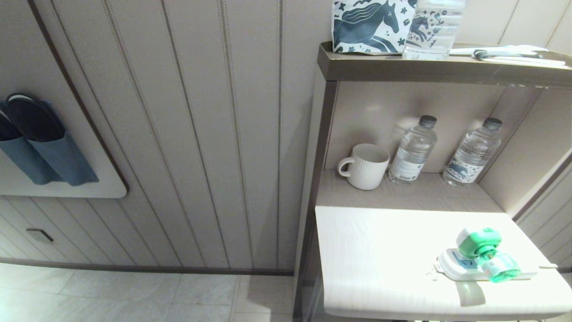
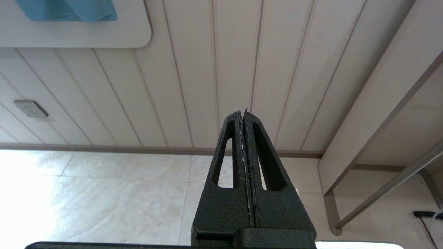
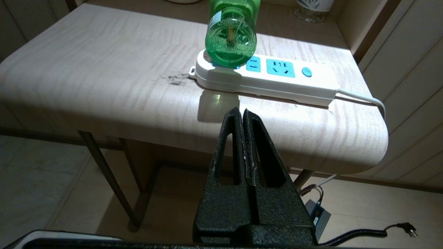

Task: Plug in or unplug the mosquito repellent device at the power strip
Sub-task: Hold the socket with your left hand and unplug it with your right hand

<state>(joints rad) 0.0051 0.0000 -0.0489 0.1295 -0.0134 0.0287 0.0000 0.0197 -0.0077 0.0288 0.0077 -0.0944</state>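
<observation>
The green and white mosquito repellent device [image 1: 486, 254] sits plugged into the left end of the white power strip [image 1: 460, 267], near the table's front right edge. In the right wrist view its green bottle [image 3: 231, 33] sticks out over the power strip [image 3: 273, 81], whose other two blue sockets are free. My right gripper [image 3: 242, 111] is shut and empty, hanging in front of the table edge, short of the strip. My left gripper [image 2: 242, 112] is shut and empty, off to the left, pointing at the wall and floor. Neither arm shows in the head view.
On the shelf behind the table [image 1: 380, 250] stand a white mug [image 1: 365, 166] and two water bottles [image 1: 413, 151] [image 1: 473, 153]. The strip's cord [image 3: 365, 99] runs off the table's right edge. A wall panel closes in on the right. Cables lie on the floor.
</observation>
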